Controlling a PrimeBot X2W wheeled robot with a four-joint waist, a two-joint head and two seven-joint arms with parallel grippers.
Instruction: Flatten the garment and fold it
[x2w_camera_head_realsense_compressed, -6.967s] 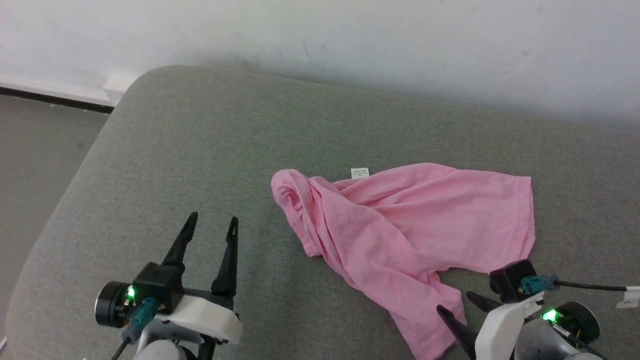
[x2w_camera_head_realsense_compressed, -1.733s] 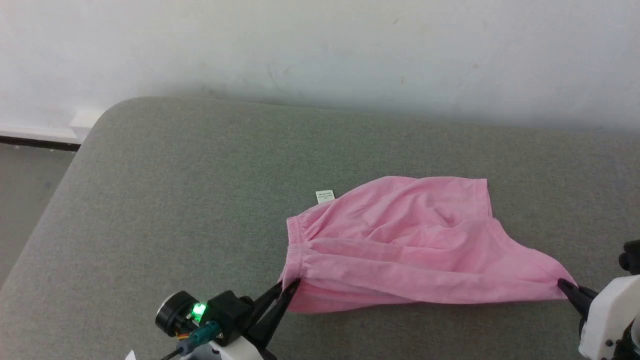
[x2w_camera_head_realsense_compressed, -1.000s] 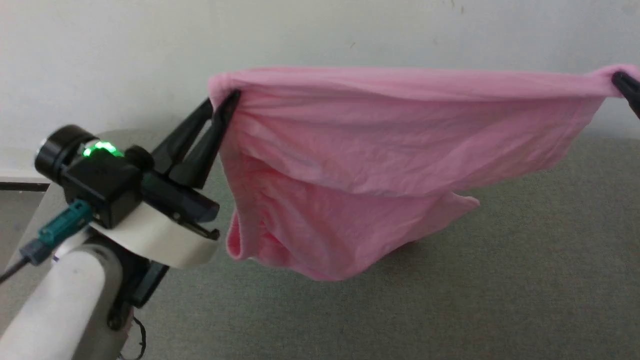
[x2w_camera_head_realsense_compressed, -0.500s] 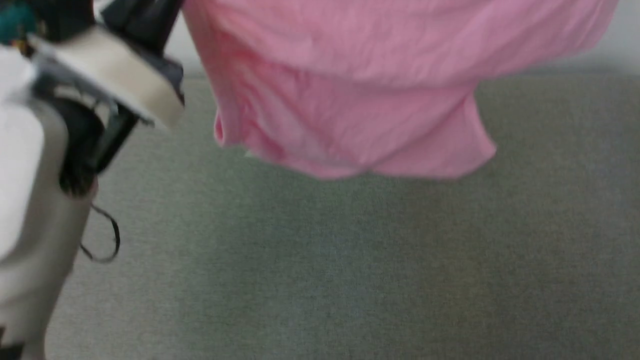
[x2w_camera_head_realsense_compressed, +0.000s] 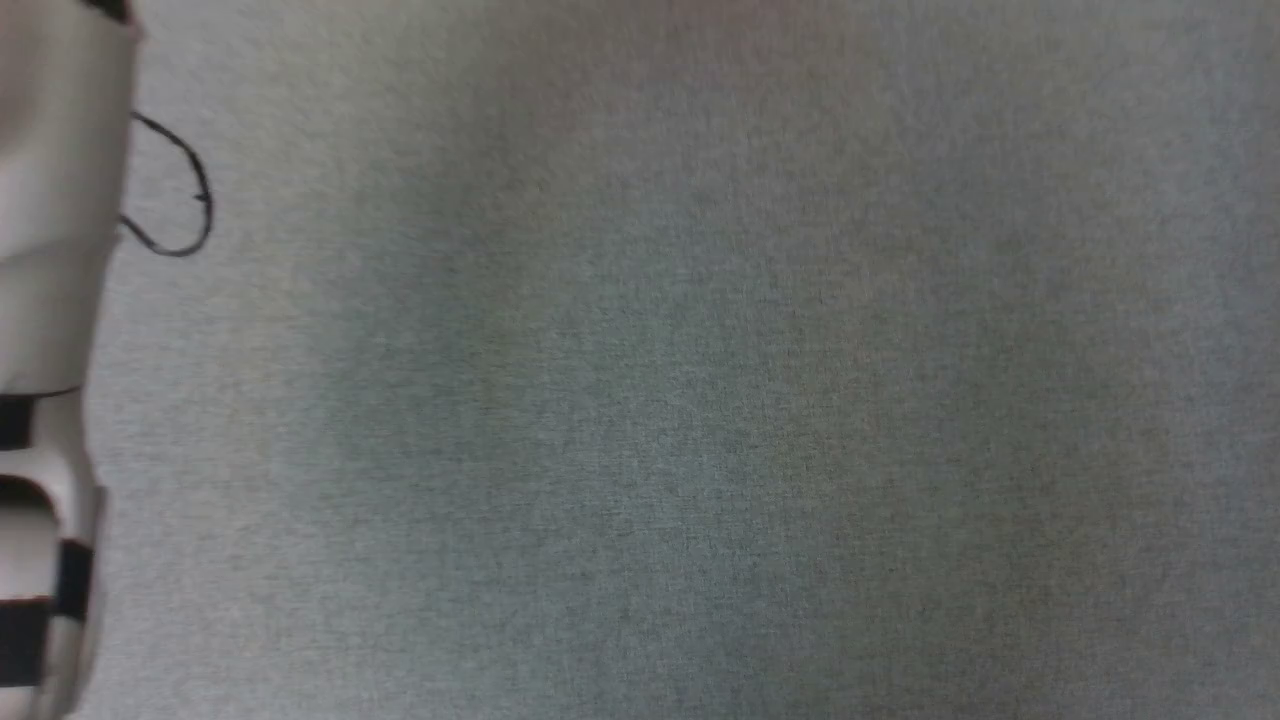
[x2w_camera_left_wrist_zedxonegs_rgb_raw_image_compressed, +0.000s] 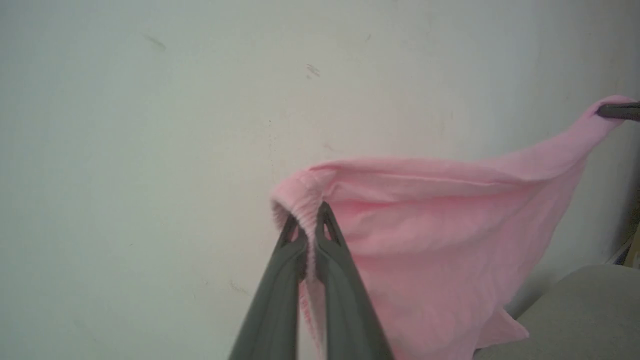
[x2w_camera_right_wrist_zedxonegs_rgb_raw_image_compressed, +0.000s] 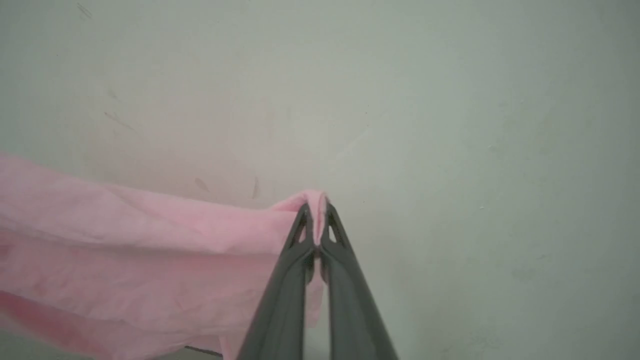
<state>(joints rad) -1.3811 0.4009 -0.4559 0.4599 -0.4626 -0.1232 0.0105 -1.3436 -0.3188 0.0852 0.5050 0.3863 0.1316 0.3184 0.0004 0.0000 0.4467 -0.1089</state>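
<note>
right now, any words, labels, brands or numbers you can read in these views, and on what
None can be read.
The garment, pinched by the left gripper and the right gripper, shows plain pink cloth with no print on it.
The wall bears only faint scuffs, not writing.
The grey padded surface is unmarked.

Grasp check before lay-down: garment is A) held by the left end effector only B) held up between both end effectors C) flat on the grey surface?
B: the left end effector pinches the garment at its waistband end, the right end effector pinches the far corner, and the cloth hangs between them.
</note>
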